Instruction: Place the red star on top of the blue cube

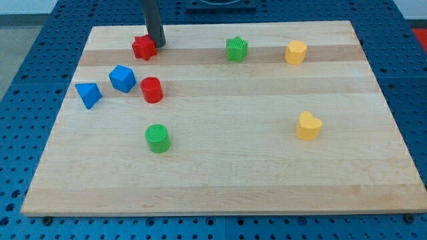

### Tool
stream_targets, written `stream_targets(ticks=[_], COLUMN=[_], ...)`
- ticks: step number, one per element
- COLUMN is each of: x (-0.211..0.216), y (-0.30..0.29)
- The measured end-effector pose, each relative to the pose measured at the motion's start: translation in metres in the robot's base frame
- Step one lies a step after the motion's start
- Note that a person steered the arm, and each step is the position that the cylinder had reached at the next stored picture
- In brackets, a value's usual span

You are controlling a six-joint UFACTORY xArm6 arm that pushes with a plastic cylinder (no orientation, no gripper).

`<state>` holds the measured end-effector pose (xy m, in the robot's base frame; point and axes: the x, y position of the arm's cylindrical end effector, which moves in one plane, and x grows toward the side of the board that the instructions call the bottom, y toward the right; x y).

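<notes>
Eight small coloured plastic blocks lie on the pale wooden board [220, 167], which sits on a blue perforated table [27, 40]. My tip [159, 45] is down on the board near the view's top, at the left half, and the dark rod rises straight out of the picture above it. It is a bare rod end with nothing to open or close, and it holds nothing; it stands against the right edge of the red star-shaped block [143, 47], touching or all but touching, I cannot tell which.

From my tip, the blue cube-like block [122, 78] lies toward the view's bottom and a little left, apart from the red star. Just right of that cube, nearly below my tip, stands the red cylinder block [151, 89], close to the cube but not clearly touching. Further left of the cube is the blue wedge-shaped block [88, 95]. Well below my tip is the green cylinder block [157, 138].

Off to my tip's right, at about the same height in the view, are the green star-shaped block [236, 49] and, beyond it, the yellow rounded block [295, 51]. Far to the lower right sits the yellow heart-shaped block [309, 126].
</notes>
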<state>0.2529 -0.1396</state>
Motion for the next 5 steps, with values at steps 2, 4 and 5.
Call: stream_targets(ticks=[2, 4, 5], x=[0.000, 0.037, 0.051], y=[-0.007, 0.029, 0.017])
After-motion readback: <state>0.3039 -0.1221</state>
